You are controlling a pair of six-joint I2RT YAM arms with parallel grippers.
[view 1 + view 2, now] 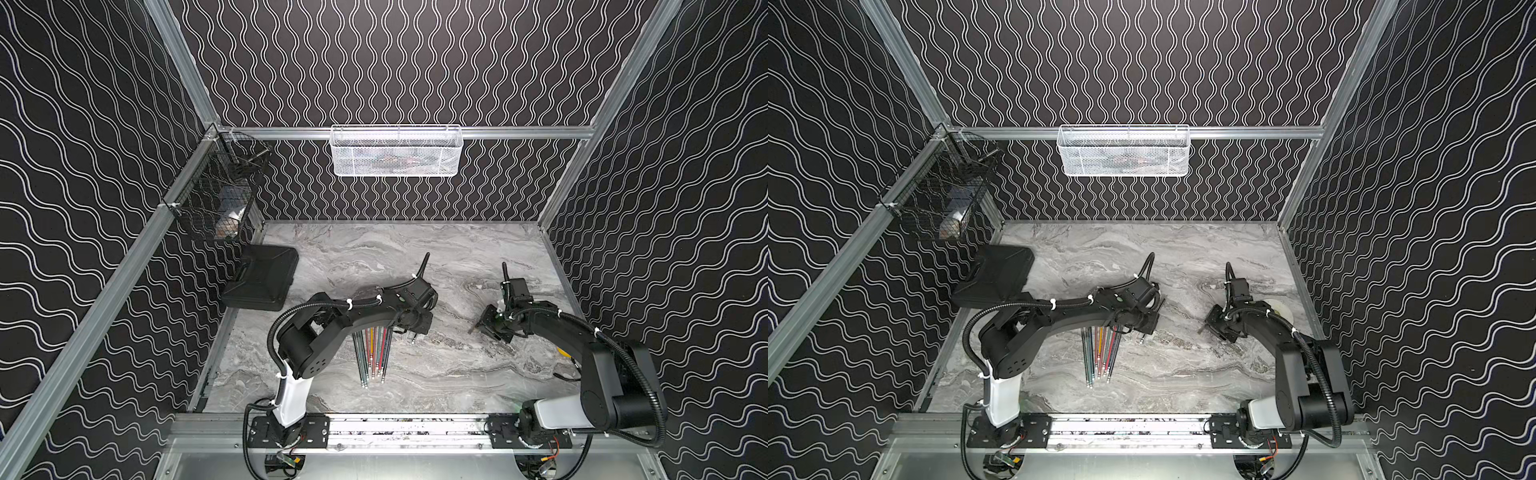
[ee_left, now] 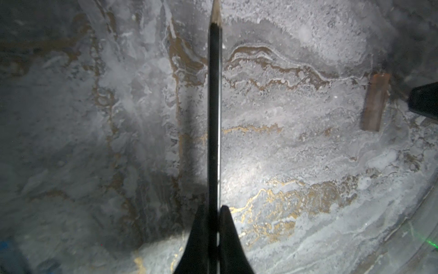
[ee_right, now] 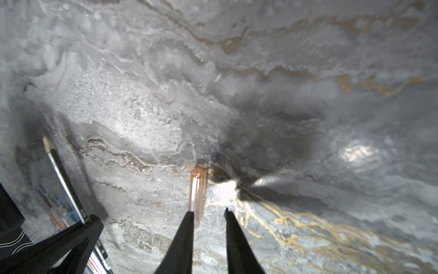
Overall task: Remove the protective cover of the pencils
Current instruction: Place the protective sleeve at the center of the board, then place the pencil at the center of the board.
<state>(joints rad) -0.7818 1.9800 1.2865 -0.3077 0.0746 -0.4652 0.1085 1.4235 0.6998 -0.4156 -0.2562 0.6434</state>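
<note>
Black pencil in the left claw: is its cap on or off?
Off. The black pencil in the left gripper shows a bare sharpened tip; an orange cap lies apart from it.

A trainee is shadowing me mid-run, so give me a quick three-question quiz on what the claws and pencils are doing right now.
1. Fill in: the black pencil clamped in the left claw has a ___ tip (capped or bare).
2. The orange cover is: A) on the black pencil, B) on the table by the right claw, whose jaws stand apart, C) clamped in the left claw.
3. True or false: the remaining pencils stand upright.
Key: 1 bare; 2 B; 3 false, they lie flat together on the table.
</note>
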